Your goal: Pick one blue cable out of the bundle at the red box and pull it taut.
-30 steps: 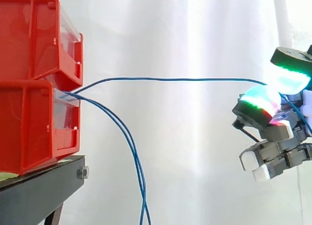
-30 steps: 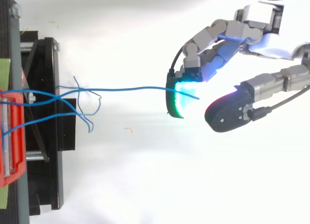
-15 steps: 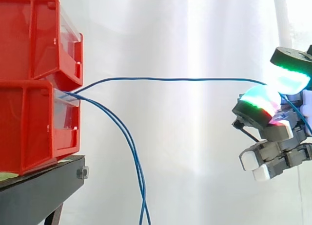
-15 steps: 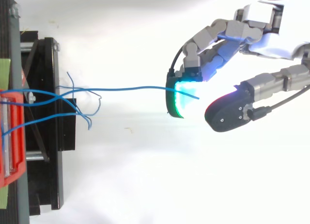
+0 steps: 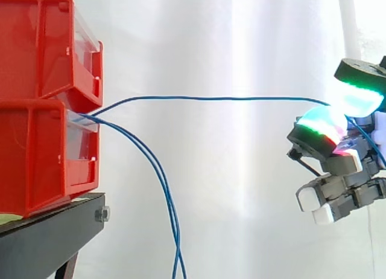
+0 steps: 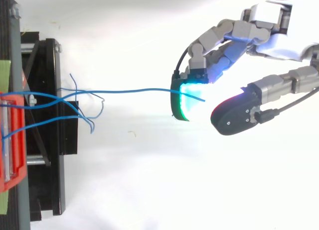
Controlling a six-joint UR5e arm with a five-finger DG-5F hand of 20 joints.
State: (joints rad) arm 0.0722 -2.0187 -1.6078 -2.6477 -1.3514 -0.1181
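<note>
One blue cable [image 5: 211,98] runs almost level from the front of the lower red bin [image 5: 36,158] across to my hand [image 5: 341,164] at the right edge, with only a slight bow. It passes between two glowing pads, a green-red fingertip [image 5: 322,125] below and a green-cyan one [image 5: 359,95] above, which pinch it. In the top view the same cable [image 6: 129,91] ends at the green-lit pad [image 6: 182,103] of the hand [image 6: 271,31]. Two other blue cables [image 5: 166,188] hang slack from the same bin, down past the bottom edge.
Another red bin [image 5: 42,43] is stacked on the lower one, both on a black stand [image 5: 54,237] at the left. Loose cable ends [image 6: 89,118] curl beside the stand [image 6: 50,140] in the top view. A white curtain lies behind.
The loose cable ends near the stand shifted slightly in the top view a second ago and have since settled. The hand and the held cable have not moved.
</note>
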